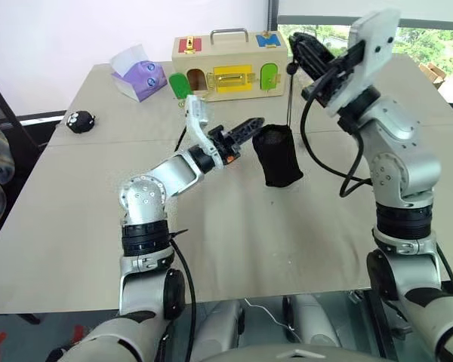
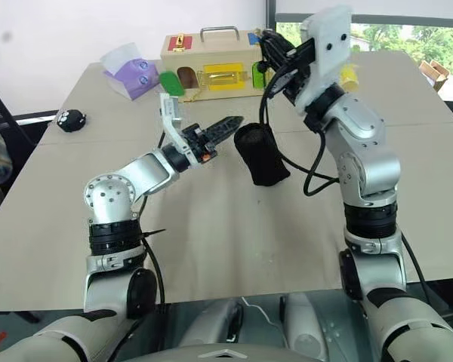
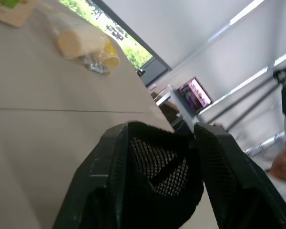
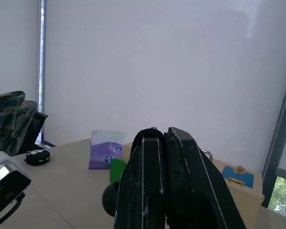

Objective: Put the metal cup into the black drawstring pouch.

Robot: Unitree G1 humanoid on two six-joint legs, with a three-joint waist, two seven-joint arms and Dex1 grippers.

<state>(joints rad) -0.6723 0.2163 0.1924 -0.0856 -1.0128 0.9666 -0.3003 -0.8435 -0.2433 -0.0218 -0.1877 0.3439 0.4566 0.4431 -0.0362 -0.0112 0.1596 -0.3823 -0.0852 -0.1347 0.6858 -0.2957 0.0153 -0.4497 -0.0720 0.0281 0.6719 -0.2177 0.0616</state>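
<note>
The black drawstring pouch (image 1: 279, 157) hangs above the table, its thin cord running straight up to my right gripper (image 1: 308, 51). That gripper is raised high in front of the wooden box and is shut on the cord. My left gripper (image 1: 248, 128) reaches in from the left at the level of the pouch's mouth. In the left wrist view its fingers (image 3: 109, 162) stand apart, open, with the pouch's rim and mesh lining (image 3: 157, 167) between them. The metal cup is hidden.
At the far side of the table (image 1: 234, 241) stands a wooden lock box (image 1: 230, 69) with coloured doors. A purple tissue box (image 1: 140, 79) lies left of it. A small round black toy (image 1: 81, 121) sits near the left edge.
</note>
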